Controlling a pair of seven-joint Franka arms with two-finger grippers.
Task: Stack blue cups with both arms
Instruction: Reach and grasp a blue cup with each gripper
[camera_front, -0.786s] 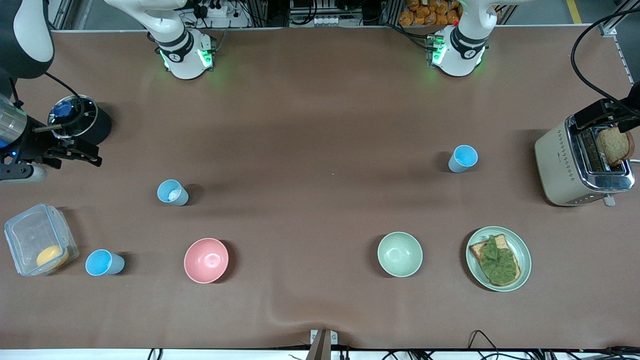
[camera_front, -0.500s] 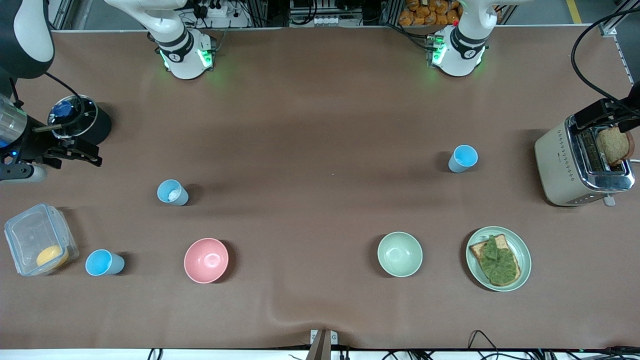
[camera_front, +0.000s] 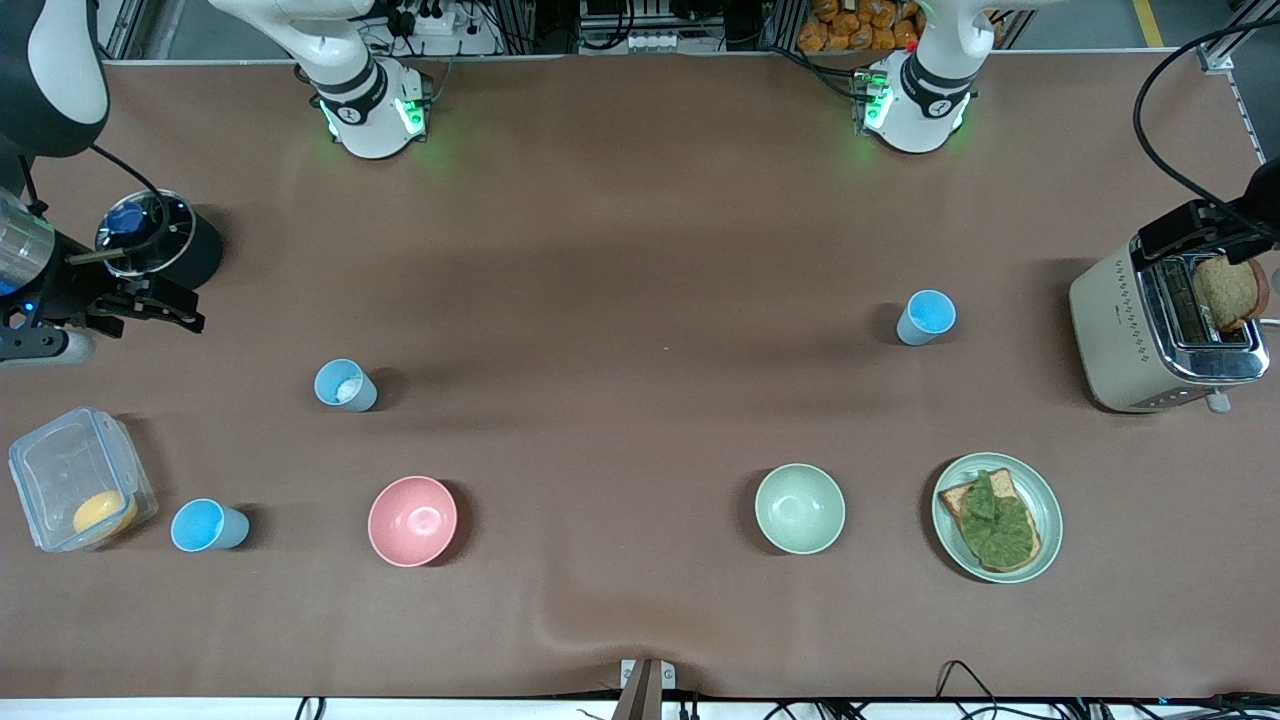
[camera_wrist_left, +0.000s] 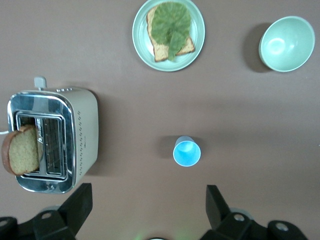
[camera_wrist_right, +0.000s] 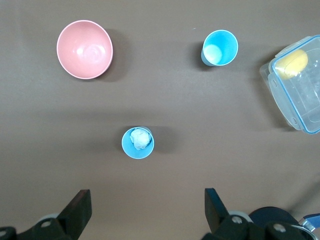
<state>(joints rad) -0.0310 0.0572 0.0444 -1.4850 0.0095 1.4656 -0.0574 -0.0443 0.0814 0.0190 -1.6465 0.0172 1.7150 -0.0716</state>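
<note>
Both grippers are spread wide and empty. The left gripper (camera_wrist_left: 148, 200) hangs high by the upright sky-blue cup (camera_wrist_left: 187, 151). The right gripper (camera_wrist_right: 146, 204) hangs by the whitish-inside cup (camera_wrist_right: 138, 142). The third blue cup (camera_wrist_right: 219, 48) sits lower in the front frame.

A pink bowl (camera_front: 412, 520) and pale green bowl (camera_front: 799, 508) sit on the table (camera_front: 640, 200). A plate (camera_front: 1045, 505) holds toast with greens (camera_front: 990, 518); a toaster (camera_front: 1120, 335) holds bread (camera_front: 1228, 292).

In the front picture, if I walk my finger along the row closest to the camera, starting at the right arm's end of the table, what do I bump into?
Clear box with something yellow inside → sky blue cup → pink bowl → pale green bowl → plate with the green-topped toast.
</note>
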